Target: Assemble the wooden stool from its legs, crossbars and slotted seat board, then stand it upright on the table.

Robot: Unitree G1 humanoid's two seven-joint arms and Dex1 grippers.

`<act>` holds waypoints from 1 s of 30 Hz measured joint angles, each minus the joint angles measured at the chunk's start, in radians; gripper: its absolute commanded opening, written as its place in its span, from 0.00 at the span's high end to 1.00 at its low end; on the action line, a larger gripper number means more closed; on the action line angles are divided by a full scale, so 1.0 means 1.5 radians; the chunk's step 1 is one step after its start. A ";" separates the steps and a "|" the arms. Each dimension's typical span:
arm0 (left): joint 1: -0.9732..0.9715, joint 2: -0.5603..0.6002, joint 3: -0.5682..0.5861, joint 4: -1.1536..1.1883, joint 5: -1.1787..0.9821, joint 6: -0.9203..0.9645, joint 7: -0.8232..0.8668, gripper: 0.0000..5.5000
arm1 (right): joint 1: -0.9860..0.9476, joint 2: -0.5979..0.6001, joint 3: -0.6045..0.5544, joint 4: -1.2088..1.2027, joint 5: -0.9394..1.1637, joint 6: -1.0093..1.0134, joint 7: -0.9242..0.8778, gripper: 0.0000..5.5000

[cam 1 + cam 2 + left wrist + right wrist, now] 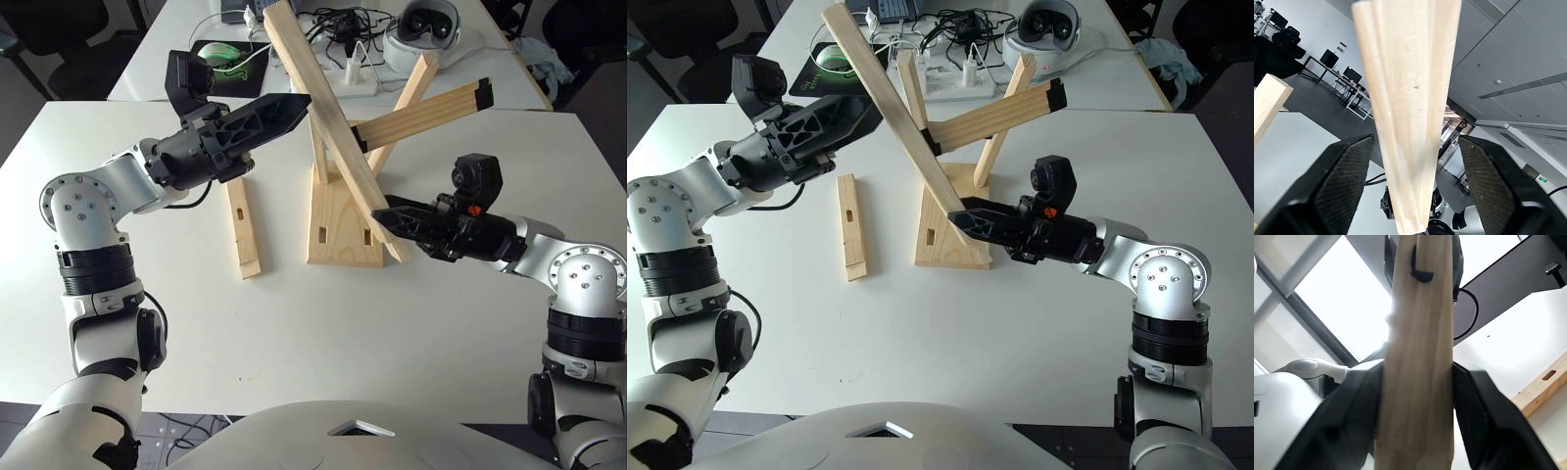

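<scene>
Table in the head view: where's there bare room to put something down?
The widest bare stretch of table is the near side, in front of the seat board. The far left corner beyond the left arm is bare too. The middle is crowded: board, loose bar beside it, and the slanted leg in the right gripper.

Seat board (338, 235): pale wood, slotted, flat on the table.
Long leg (323, 108): steeply tilted, its lower end above the board.
Black-capped bar (431, 110): slanting above the board.
Crossbar (243, 227): slotted (lying loose) beside the board.
</scene>
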 measured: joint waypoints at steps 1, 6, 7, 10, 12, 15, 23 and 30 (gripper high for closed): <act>0.000 0.000 0.000 0.001 0.000 0.000 0.000 0.42 | 0.001 0.000 0.001 -0.001 0.000 0.000 0.001 0.62; 0.000 0.000 0.000 0.003 -0.001 0.002 0.000 0.42 | 0.002 -0.004 0.007 -0.004 0.000 0.003 0.009 0.62; 0.000 0.000 0.001 0.003 -0.001 0.003 0.000 0.42 | 0.002 -0.007 0.008 -0.005 0.000 0.003 0.010 0.62; 0.000 0.000 0.005 0.005 -0.006 0.007 0.003 0.42 | 0.002 -0.019 0.021 -0.010 -0.002 0.005 0.021 0.62; 0.000 0.000 0.007 0.006 -0.008 0.009 0.005 0.42 | 0.002 -0.019 0.023 -0.010 -0.008 0.005 0.023 0.62; 0.000 0.000 0.010 0.012 -0.009 0.014 0.011 0.42 | 0.002 -0.020 0.026 -0.009 -0.023 0.002 0.026 0.62; 0.000 0.008 0.033 0.033 -0.018 0.015 0.021 0.42 | 0.003 -0.025 0.025 -0.006 -0.041 -0.006 0.042 0.62; -0.006 0.009 0.035 0.042 -0.028 0.019 0.029 0.42 | 0.009 -0.026 0.030 -0.008 -0.060 -0.013 0.056 0.62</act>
